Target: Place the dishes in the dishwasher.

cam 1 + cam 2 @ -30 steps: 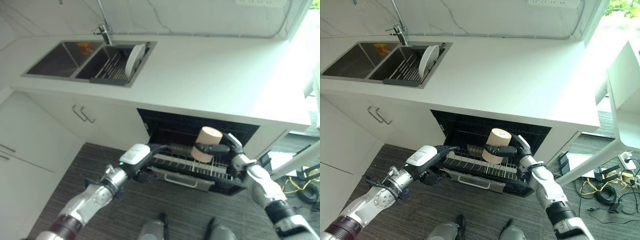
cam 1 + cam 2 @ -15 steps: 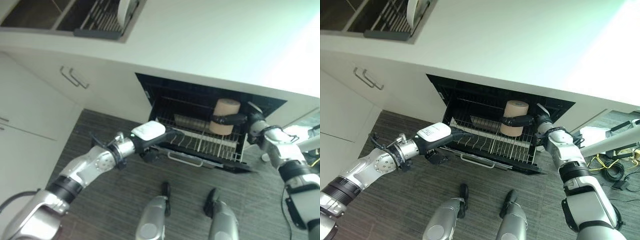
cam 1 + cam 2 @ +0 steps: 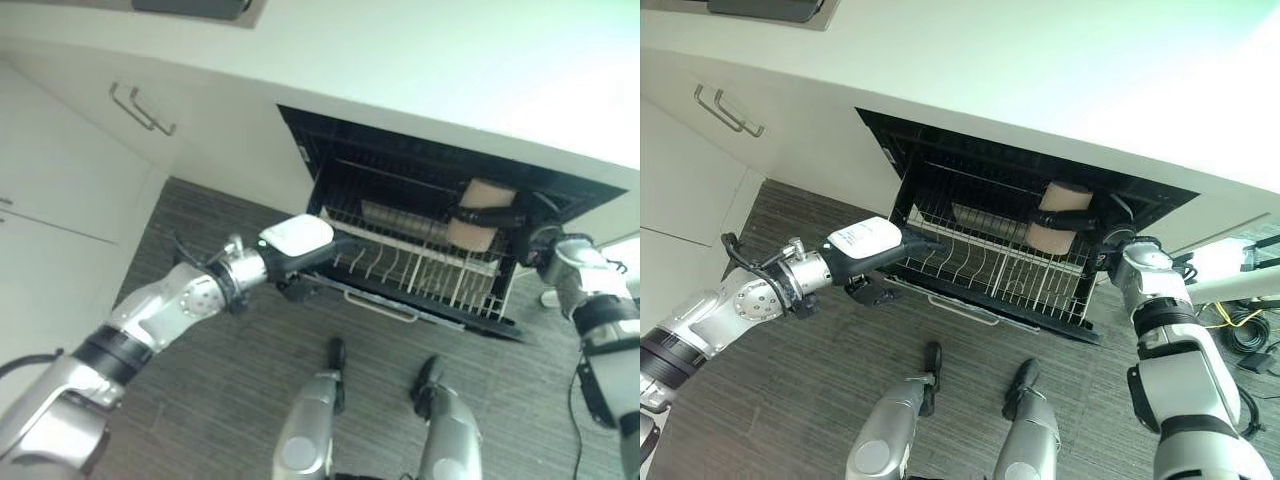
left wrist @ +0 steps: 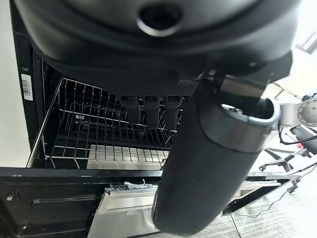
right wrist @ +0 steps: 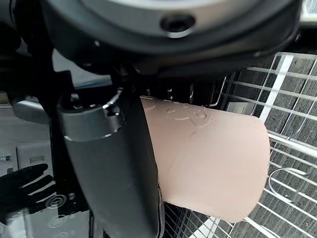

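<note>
I see the white bench (image 3: 420, 60) running across the top of the head views, with pale cabinet doors (image 3: 60, 170) under it at my left and dark wood-grain floor (image 3: 790, 400) below.

Dishwasher (image 3: 940, 165) set under the bench, its cavity dark and open. Wire rack (image 3: 990, 275) pulled partway out, rows of upright tines; a grey flat piece (image 3: 985, 217) lies at the back of the rack, too dim for me to name.

Left hand (image 3: 300, 245), white cover on top, reaches in from my left to the rack's front left corner. In its wrist view the thumb (image 4: 208, 163) stands out straight and the fingers (image 4: 148, 106) run straight toward the rack wires; they are extended, holding nothing I can see. Whether the tips touch the wire, I cannot tell.

Right hand (image 3: 1110, 225) sits at the rack's right end, just inside the cavity mouth. Fingers curled round a tan cup (image 3: 1060, 215), dark band of them across its middle in the head views. In the right wrist view the thumb (image 5: 111, 163) lies along the cup's (image 5: 208, 158) side.

Cup is held above the rack's right rear part, clear of the tines as far as I can read. Long axis tilted off upright, upper end leaning toward the cavity's back. Which end is the mouth I cannot tell.
</note>
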Motion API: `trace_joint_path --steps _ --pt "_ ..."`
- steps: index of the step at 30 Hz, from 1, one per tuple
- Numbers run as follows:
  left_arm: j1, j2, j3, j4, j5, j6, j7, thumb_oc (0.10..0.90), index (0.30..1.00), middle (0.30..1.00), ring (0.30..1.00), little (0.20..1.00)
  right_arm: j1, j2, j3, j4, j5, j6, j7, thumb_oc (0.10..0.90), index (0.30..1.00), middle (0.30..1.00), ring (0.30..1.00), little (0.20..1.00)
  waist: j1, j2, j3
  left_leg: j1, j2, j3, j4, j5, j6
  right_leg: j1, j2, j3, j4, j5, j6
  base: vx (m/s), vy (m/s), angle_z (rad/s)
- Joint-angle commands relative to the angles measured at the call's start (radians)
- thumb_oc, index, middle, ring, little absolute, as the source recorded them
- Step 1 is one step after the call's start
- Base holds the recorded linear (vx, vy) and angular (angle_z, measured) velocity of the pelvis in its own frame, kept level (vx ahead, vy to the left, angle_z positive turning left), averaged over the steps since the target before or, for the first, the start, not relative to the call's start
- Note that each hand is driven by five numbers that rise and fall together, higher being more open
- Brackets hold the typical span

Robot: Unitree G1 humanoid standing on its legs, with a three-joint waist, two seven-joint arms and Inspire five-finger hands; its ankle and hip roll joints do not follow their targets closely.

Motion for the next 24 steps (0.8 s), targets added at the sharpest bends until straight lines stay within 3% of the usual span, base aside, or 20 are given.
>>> trace_joint_path --steps 1,8,14,20,24 --pt "-0.055 0.009 0.041 -0.101 -0.097 -0.019 0.015 0.8 0.9 0.9 0.9 0.9 -0.09 -0.02 -0.011 -0.04 0.053 -0.122 0.021 0.4 0.3 0.3 0.3 0.3 0.001 -0.001 -0.028 -0.023 0.011 0.035 0.067 -0.098 0.015 0.053 -0.011 0.09 -0.065 0.017 0.117 -0.02 0.067 0.0" --pt "-0.074 -0.015 0.016 -0.096 -0.083 -0.013 0.052 0.8 0.9 0.9 0.9 0.9 -0.118 0.075 0.016 -0.055 -0.03 -0.119 -0.008 0.4 0.3 0.3 0.3 0.3 0.004 0.019 -0.015 -0.031 0.006 0.043 0.067 -0.098 0.019 0.041 -0.018 0.089 -0.065 0.022 0.117 0.0 0.046 0.0" --pt "-0.06 -0.025 0.004 -0.099 -0.064 -0.005 0.076 0.8 0.9 0.9 0.9 0.9 -0.099 0.097 0.02 -0.023 -0.119 -0.136 -0.068 0.4 0.3 0.3 0.3 0.3 0.006 0.029 -0.014 -0.035 0.006 0.041 0.067 -0.098 0.018 0.036 -0.018 0.089 -0.065 0.022 0.117 0.01 0.015 -0.04" --pt "-0.012 -0.038 -0.007 -0.095 -0.009 -0.014 0.148 0.8 0.9 0.9 0.9 0.9 -0.028 0.07 0.031 0.012 -0.325 -0.236 -0.141 0.4 0.3 0.3 0.3 0.3 -0.001 0.036 -0.014 -0.037 0.01 0.038 0.067 -0.102 0.019 0.03 -0.015 0.092 -0.065 0.022 0.118 0.01 0.009 -0.02" --pt "-0.004 -0.032 -0.008 -0.105 -0.008 -0.006 0.158 0.8 0.9 0.9 0.9 0.9 0.003 0.035 0.04 0.032 -0.415 -0.291 -0.112 0.4 0.3 0.3 0.3 0.3 -0.006 0.034 -0.014 -0.037 0.013 0.041 0.067 -0.102 0.017 0.03 -0.014 0.091 -0.065 0.02 0.121 0.0 0.0 0.0"
